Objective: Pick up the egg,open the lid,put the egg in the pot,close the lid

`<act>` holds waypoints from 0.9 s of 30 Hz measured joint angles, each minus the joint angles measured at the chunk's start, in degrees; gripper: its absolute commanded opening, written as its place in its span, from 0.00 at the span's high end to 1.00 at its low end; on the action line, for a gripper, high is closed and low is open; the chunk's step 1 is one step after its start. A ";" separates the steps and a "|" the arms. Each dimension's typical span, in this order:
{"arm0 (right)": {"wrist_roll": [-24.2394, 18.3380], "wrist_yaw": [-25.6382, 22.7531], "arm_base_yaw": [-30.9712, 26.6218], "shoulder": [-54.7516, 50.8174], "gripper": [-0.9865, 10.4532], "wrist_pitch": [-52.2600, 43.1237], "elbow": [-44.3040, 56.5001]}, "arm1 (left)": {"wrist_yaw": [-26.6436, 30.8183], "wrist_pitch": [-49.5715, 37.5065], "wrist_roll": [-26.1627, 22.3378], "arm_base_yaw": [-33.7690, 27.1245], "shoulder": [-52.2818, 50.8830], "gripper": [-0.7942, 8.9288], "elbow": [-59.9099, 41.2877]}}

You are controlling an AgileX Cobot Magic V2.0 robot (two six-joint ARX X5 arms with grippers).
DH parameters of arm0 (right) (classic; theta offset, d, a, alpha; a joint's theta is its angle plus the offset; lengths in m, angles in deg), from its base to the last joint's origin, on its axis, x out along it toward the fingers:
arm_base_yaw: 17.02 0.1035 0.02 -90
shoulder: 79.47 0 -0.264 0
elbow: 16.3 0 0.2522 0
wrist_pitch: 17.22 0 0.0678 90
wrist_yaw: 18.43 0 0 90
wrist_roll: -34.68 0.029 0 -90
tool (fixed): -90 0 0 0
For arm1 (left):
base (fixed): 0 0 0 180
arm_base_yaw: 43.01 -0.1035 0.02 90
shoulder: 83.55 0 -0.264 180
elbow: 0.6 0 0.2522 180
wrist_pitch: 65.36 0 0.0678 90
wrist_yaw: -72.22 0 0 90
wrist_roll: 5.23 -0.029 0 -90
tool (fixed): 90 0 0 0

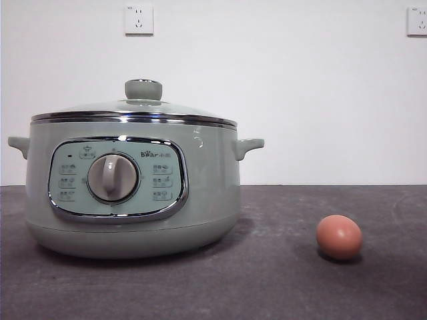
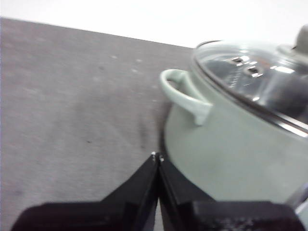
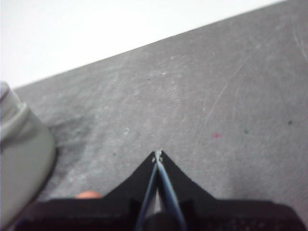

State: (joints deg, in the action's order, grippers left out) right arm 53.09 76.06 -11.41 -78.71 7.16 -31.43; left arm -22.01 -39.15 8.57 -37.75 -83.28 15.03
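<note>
**Egg on the tabletop, pot lidded, both arms clear**

A dark grey, faintly scuffed tabletop [image 1: 280,280] meets a plain white wall [image 1: 300,100] carrying two sockets [image 1: 139,19]. The pot [image 1: 133,193] stands left in the front view, the lid [image 1: 137,110] seated on its rim. The egg [image 1: 339,237] lies apart to its right, on the bare surface.

The front view shows no arm. The left gripper [image 2: 158,156], jaws together, is near the pot's side handle [image 2: 185,94]. The right gripper [image 3: 158,154], jaws together, is above the tabletop, a sliver of egg beside it.
</note>
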 measured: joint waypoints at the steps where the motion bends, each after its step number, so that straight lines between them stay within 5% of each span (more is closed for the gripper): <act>1: 1.46 0.00 0.00 0.00 0.91 0.00 0.00 | -0.13 -0.28 1.18 0.00 0.00 0.92 0.00; 11: 7.63 0.02 0.00 0.70 0.92 1.27 -1.22 | -4.35 -3.96 4.98 0.00 0.00 0.93 0.09; 27: 6.93 4.79 0.00 18.58 0.92 2.21 -21.59 | -5.51 5.95 6.34 0.00 9.84 0.93 21.44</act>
State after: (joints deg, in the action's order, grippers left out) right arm 60.02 80.85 -11.41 -60.13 9.36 -53.03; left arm -27.51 -33.20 14.91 -37.75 -73.45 36.47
